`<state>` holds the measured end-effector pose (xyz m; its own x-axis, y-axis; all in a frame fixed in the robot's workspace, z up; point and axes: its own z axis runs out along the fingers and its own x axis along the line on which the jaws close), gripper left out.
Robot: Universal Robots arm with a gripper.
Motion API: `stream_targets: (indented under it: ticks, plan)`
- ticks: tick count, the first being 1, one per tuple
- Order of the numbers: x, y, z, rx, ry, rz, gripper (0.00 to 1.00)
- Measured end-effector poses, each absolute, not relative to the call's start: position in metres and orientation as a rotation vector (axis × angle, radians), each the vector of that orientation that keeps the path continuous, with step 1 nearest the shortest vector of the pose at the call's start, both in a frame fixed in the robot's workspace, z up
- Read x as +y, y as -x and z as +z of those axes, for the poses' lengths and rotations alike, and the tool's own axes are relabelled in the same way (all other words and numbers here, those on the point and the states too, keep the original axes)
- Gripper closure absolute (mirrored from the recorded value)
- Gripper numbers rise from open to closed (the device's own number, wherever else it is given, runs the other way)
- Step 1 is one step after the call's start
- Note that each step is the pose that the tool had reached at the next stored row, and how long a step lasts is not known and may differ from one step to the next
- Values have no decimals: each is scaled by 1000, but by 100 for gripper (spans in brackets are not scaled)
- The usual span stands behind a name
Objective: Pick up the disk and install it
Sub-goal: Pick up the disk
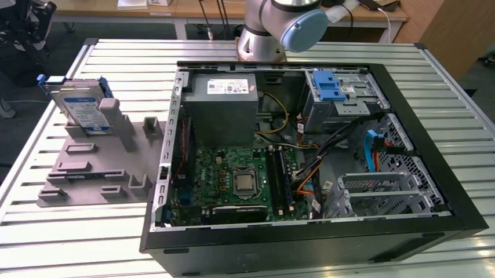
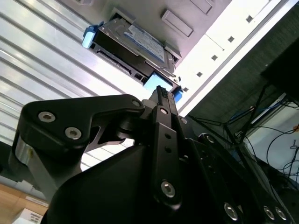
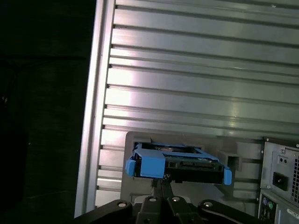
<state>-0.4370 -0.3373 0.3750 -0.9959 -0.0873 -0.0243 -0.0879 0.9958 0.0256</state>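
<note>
Progress: nil, judged. disk (image 1: 81, 110) stands on edge in grey holder (image 1: 93, 168) on tabletop (image 1: 46, 231), 10 o'clock from open computer case (image 1: 309, 249), exterior view. tool (image 3: 161, 181), first wrist view: clenched, empty, pointed toward disk, clear of it. Outstanding: pick-up, installation in case

An open case (image 1: 309, 246) lies on its side on the tabletop (image 1: 433, 75), with the arm's base (image 1: 259, 40) behind it. A rack (image 1: 85, 174) lies just beside the case, on the exterior view's left. The disk (image 1: 83, 110) stands on edge in the rack's far end. Inside the case, the power supply (image 1: 224, 110) sits at the far side. The motherboard (image 1: 232, 179) lies in front of the power supply, and a drive cage (image 1: 344, 95) sits toward the exterior view's right.
</note>
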Motion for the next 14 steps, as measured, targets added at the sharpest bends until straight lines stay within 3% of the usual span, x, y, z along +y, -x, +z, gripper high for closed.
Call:
stream_targets:
  ticks: [14]
  plan:
    - [-337, 437, 375, 3101, 346, 44, 89]
